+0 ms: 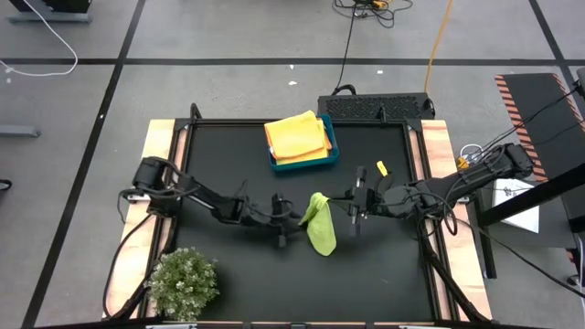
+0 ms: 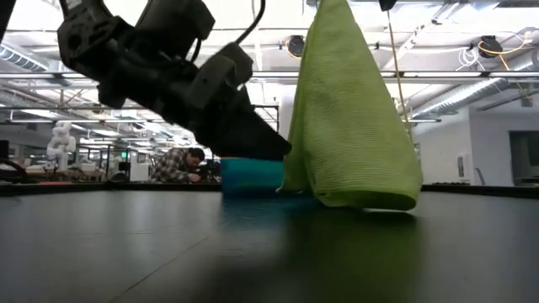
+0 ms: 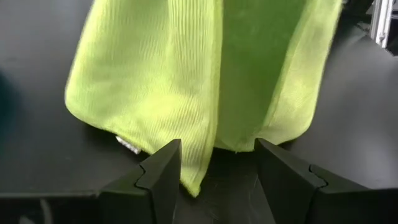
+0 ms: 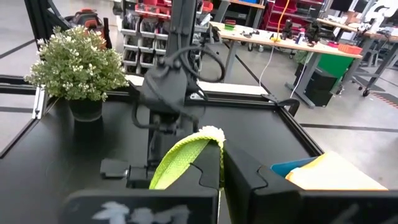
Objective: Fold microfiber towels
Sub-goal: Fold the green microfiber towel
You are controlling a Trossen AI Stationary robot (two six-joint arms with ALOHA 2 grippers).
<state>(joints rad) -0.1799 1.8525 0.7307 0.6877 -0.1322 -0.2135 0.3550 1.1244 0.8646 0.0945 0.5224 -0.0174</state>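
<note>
A lime green towel (image 1: 320, 227) hangs from my right gripper (image 1: 352, 208), which is shut on its top in the middle of the table. My left gripper (image 3: 217, 168) comes in low from the table's left and is open. Its two fingers stand on either side of the towel's lowest corner (image 3: 196, 180); whether they touch it does not show. The towel's lower end (image 2: 362, 198) reaches down to the black table top. Folded yellow and orange towels (image 1: 297, 135) lie in the blue bin (image 1: 331, 146) at the far side. My right gripper pinches a bunched top part of the lime green towel (image 4: 208, 134) between its two shut fingers, coming nearly level from the table's right. The towel hangs below the fingers in a loose cone, slack, with its lower end at the table.
A small green bushy plant (image 1: 183, 283) stands at the table's near left corner. The blue bin (image 2: 248, 177) sits behind the towel, toward the far edge. Bare black table lies near and right of the towel. A person sits in the room beyond the table.
</note>
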